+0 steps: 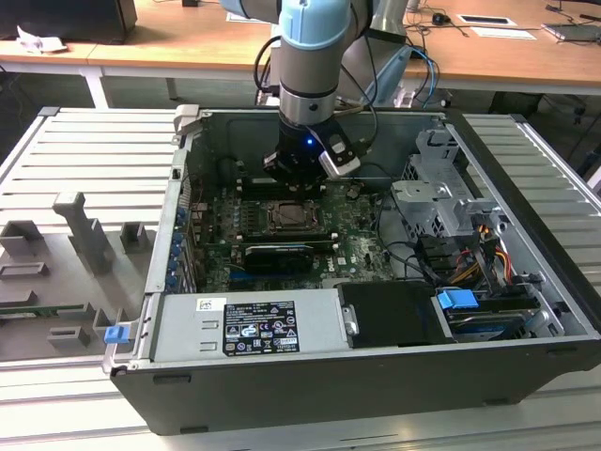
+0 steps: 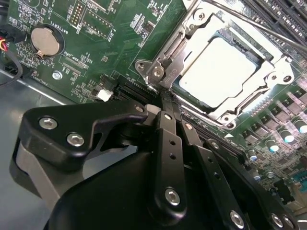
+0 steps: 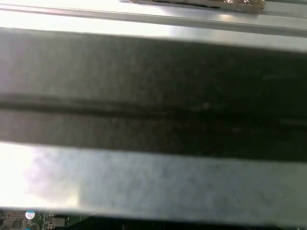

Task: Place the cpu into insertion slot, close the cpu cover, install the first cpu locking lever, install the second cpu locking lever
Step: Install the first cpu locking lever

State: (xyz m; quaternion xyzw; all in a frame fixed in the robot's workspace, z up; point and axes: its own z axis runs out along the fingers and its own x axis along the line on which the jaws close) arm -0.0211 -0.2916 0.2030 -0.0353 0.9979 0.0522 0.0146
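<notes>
In the second wrist view the cpu (image 2: 225,67) lies flat in the insertion slot (image 2: 226,118) on the green board. The silver cpu cover (image 2: 178,48) is folded down around it. A thin metal lever rod (image 2: 268,28) runs along the socket's far side. My gripper (image 2: 163,103) has its black fingers (image 2: 169,143) pressed together, tips right at the socket's near corner by the lever hinge (image 2: 157,73). In the exterior view the gripper (image 1: 293,178) hangs inside the open computer case just behind the insertion slot (image 1: 291,218).
A power supply (image 1: 244,324) fills the case's front, and a drive cage (image 1: 441,202) with cables stands at the exterior view's right. A long black card (image 1: 277,254) lies in front of the socket. A coin battery (image 2: 44,39) sits on the board. A grey case wall (image 3: 153,182) is close by.
</notes>
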